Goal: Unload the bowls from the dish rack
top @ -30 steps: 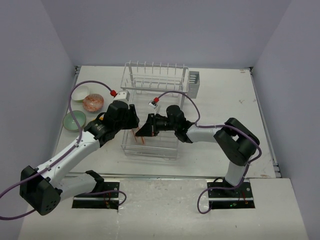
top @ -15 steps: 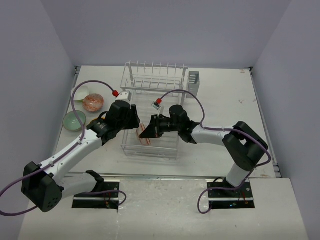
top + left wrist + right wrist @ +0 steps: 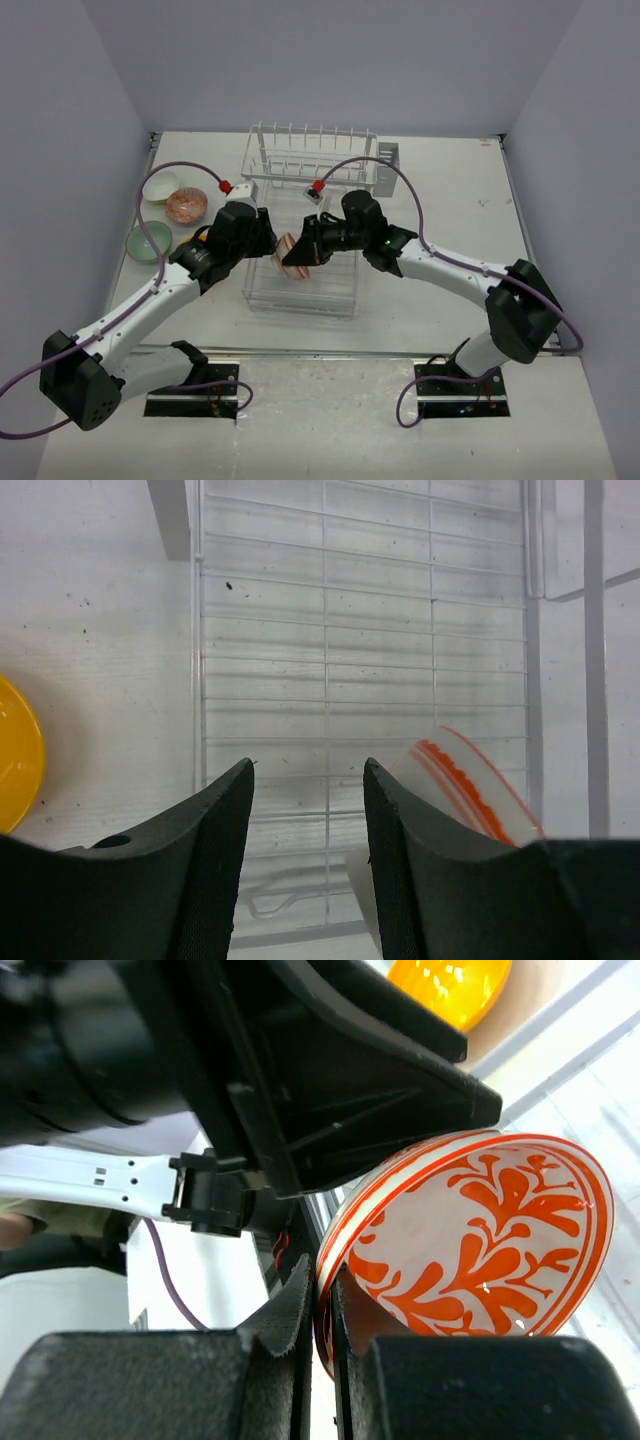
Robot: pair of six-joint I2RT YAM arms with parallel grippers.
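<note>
**Right gripper** (image 3: 322, 1295): clenched on the rim of the white bowl with orange-red pattern (image 3: 480, 1240), one finger on each side of the rim. The bowl stands on edge. Its leaf-patterned hollow faces the wrist camera and its outer wall is turned away.

**Immediately beyond the held bowl:** the black body of the left gripper (image 3: 308, 805), close behind the bowl's outer wall. Its fingers are parted about halfway and nothing lies between them. In the left wrist view the striped outside of the bowl shows just past the finger on the right of the picture.

**Below both grippers:** the flat wire grid of the lower tray (image 3: 360, 660). The bowl is held above the grid, raised clear of the wires, between the two grippers, which meet over the tray from opposite sides.

**Farther out, ahead of the grippers:** the upper tier of the dish rack (image 3: 310, 150) with its row of upright prongs. The grey cutlery holder (image 3: 388, 166) hangs at the rack's far right corner, beyond the right wrist.

**Out to the left of the left gripper, on the table** (image 3: 450, 200): three bowls in a loose cluster, well apart from the rack.
- a mint green bowl (image 3: 148, 240), nearest the arm bases
- a reddish bowl (image 3: 186, 206)
- a pale bowl (image 3: 160, 186), farthest back

**Behind the left gripper in the right wrist view:** an orange-yellow bowl (image 3: 450, 985) on the table beside the tray. It is not the one that looks reddish from above, but a separate bowl mostly hidden there by the left arm.
</note>
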